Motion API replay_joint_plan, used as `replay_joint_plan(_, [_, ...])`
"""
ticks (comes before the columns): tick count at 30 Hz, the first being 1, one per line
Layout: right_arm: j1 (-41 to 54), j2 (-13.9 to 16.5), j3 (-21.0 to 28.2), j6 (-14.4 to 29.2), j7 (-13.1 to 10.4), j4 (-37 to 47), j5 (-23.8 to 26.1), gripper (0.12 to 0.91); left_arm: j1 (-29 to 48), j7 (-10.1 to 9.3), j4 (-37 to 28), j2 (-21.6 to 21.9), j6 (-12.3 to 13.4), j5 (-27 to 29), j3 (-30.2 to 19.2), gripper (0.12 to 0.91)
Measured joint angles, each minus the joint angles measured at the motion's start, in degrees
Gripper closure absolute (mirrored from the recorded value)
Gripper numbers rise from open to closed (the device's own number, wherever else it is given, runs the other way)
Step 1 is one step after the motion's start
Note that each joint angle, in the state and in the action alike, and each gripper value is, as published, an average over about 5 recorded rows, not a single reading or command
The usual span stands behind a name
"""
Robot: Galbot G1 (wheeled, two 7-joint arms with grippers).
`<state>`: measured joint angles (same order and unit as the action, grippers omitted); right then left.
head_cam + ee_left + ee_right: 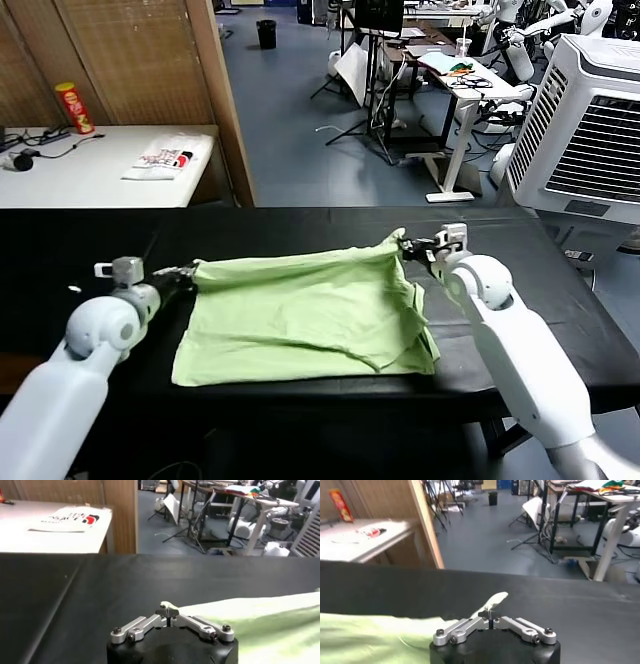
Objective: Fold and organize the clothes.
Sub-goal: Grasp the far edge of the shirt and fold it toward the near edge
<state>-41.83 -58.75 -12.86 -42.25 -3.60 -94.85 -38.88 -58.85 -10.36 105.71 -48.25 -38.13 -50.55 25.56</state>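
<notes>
T-shirt (pixel 305 315) on black table (pixel 560 290), far edge lifted taut between both arms. Left gripper (pixel 185 275) pinched shut on left corner; right gripper (pixel 412 247) pinched shut on right corner. Bite looks thin, only fabric tip visible past jaws. Risk: uneven pull slips corner free, fold collapses; bunched right side may crease.
</notes>
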Motion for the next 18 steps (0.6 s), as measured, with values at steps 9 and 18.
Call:
replay_joint_plan(9, [-9.61,4.01,-2.49,0.00,-0.70,-9.32,0.14,0.903,-8.45,-0.65,8.49,0.38,-0.09,1.18,4.12,0.904])
replay_joint_plan(18, [-17.21,5.59,-3.52,0.02,-2.14,-16.50,0.22,0.903,-15.73,-0.41,12.94,-0.59,0.00,2.34,7.70,0.904])
